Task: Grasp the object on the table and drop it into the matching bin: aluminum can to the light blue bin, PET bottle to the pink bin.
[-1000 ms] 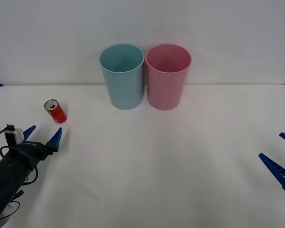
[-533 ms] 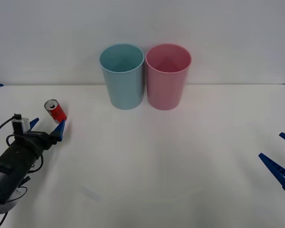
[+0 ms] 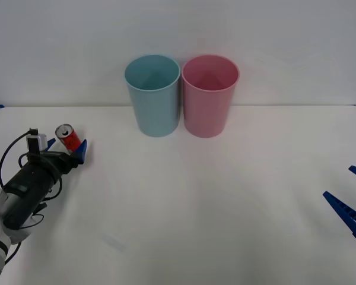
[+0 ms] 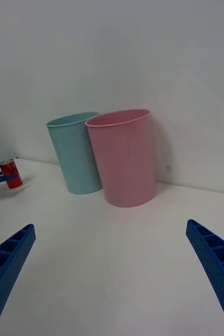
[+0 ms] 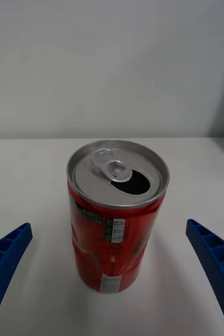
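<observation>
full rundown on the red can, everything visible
The aluminum can is small and red with a silver lid, its pull tab intact and the mouth already open. A printed label panel runs down its side, and the wall looks slightly dented. It stands upright on the white table, far left, well apart from the bins. The left gripper is open, a blue finger on each side of the can, neither visibly touching it.

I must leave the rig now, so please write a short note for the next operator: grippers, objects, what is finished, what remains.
Left gripper: open, fingers on either side of the aluminum can, not closed on it.
Right gripper: open, parked at the table's right edge.
The can stands upright at the table's left; the light blue bin and pink bin stand side by side at the back.
Done: approach.
Left: grasp, carry, drop into the light blue bin.
</observation>
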Controlling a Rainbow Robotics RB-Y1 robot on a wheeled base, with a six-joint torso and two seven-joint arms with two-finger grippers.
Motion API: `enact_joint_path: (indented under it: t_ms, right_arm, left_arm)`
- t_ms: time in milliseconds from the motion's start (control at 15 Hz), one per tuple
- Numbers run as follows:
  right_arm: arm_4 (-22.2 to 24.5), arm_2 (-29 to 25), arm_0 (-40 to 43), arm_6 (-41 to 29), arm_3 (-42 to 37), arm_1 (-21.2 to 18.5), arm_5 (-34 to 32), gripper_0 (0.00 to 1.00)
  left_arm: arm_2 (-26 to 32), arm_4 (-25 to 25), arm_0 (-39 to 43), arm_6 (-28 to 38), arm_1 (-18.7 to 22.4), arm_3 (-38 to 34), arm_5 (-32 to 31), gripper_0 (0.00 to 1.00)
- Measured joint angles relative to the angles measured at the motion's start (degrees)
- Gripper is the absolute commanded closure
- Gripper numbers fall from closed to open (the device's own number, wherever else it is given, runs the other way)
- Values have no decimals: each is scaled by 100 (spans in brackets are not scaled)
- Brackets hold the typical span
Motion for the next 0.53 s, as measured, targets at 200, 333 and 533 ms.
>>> enact_joint_path:
  t_ms: [200,333,533]
  right_arm:
    - [0,0,0,0,0,0,0,0]
    - [0,0,0,0,0,0,0,0]
    - [0,0,0,0,0,0,0,0]
  left_arm:
    - [94,-190,-350,-8,0,379,50,0]
    - [99,-261,-460,-8,-26,447,171,0]
    - [95,-290,-492,-8,-69,447,212,18]
